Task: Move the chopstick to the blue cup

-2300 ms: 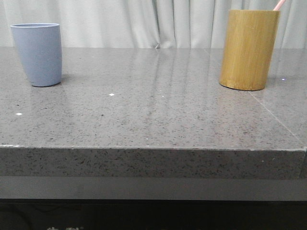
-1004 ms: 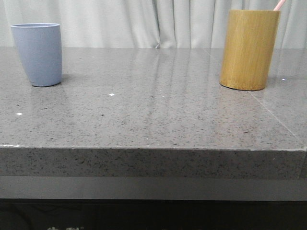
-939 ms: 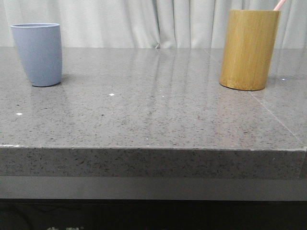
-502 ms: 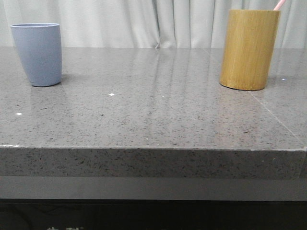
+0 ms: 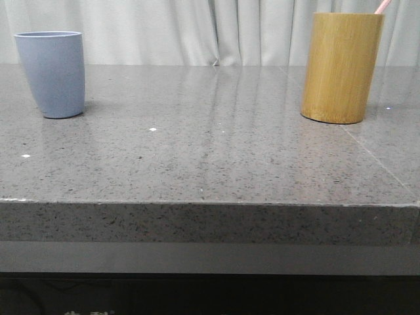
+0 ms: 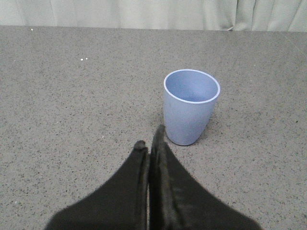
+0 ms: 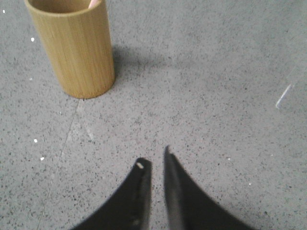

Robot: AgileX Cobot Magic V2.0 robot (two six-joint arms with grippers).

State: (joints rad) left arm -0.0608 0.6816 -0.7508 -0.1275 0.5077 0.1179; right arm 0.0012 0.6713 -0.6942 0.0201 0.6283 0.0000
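Nothing has moved since the earlier front frames: both cups sit exactly where they were on my feed. One blue cup (image 5: 50, 74), matte and smooth, tapering toward its base, stands upright at the far left of the speckled grey stone bench (image 5: 210, 164). One bamboo cylinder (image 5: 341, 67), yellow-brown with a fine vertical grain, stands at the far right, well apart from it. One chopstick (image 5: 382, 6), thin and pale pink, pokes its tip above the cylinder's rim, leaning right. My left pincer (image 6: 149, 142) hangs above the bench near the blue cup, its black tapered fingers pressed together, holding nothing. My right pincer (image 7: 153, 163) hovers near the cylinder, a narrow slit between its fingers, also gripping nothing.
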